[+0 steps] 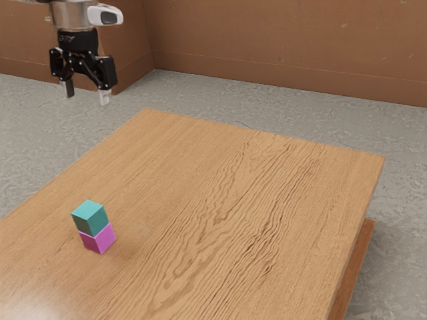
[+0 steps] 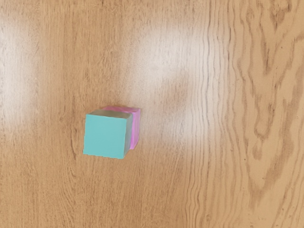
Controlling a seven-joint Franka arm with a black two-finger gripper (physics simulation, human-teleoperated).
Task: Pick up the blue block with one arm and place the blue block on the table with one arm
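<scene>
Teal-blue block [image 1: 90,218]: one, stacked on a magenta block [image 1: 99,240], which stood on the wooden desk [image 1: 220,200]; it lay below the pincer's level, well apart from it. Black pincer [image 1: 87,93]: one, pointing down, spread, empty.

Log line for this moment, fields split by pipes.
tool: open, empty, raised | blue block: stacked on pink block | pink block: on table | pick: not yet made
</scene>
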